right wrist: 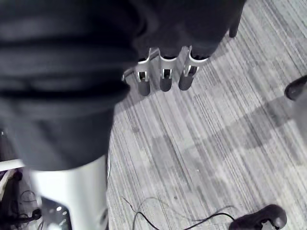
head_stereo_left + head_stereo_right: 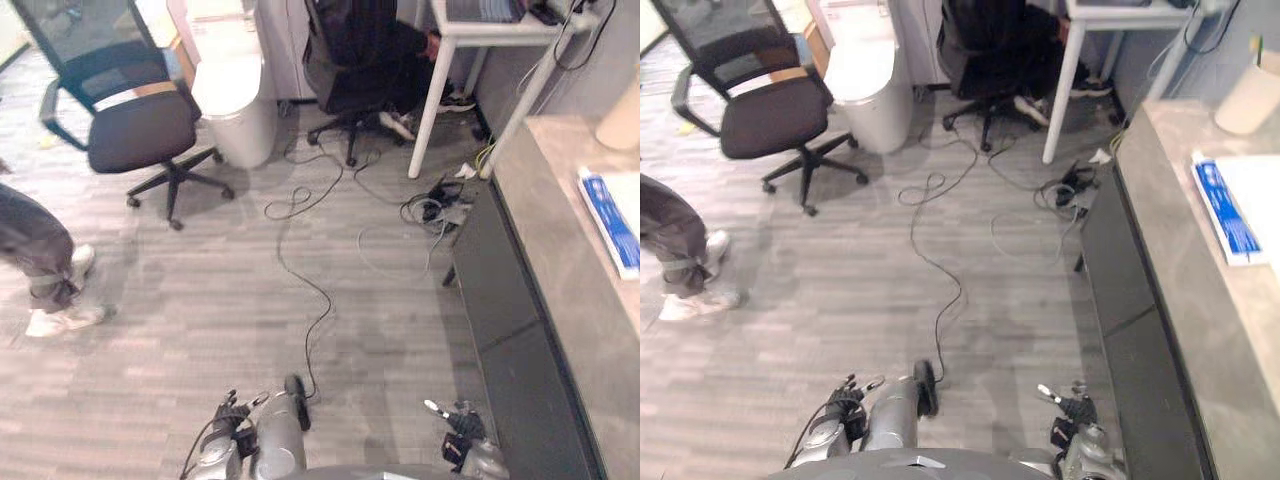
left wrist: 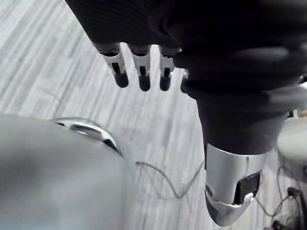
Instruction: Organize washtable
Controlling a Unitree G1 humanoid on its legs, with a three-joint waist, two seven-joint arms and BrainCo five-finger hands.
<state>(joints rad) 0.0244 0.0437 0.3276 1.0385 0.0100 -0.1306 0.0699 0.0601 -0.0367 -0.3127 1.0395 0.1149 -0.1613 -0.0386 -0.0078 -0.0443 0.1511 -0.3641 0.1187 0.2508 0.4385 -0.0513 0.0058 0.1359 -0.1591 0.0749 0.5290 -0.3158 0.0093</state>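
Counter (image 2: 555, 190) runs down the right side, cut off at the edge. Same goes for the blue pack (image 2: 608, 218) on it. Cream thing (image 2: 622, 118) upper right, can't tell what. Chair (image 2: 140, 125) and toilet (image 2: 235, 95) upper left. Left hand (image 3: 118, 72) and right hand (image 1: 164, 79) hang at the bottom, fingers loose, holding nothing, the right one close to the counter.

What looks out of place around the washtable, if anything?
A tangle of cables lies loose on the floor at the washtable far end, where it could trip someone. On the top, a blue pack lies flat and a pale cup stands upright; nothing looks spilled.
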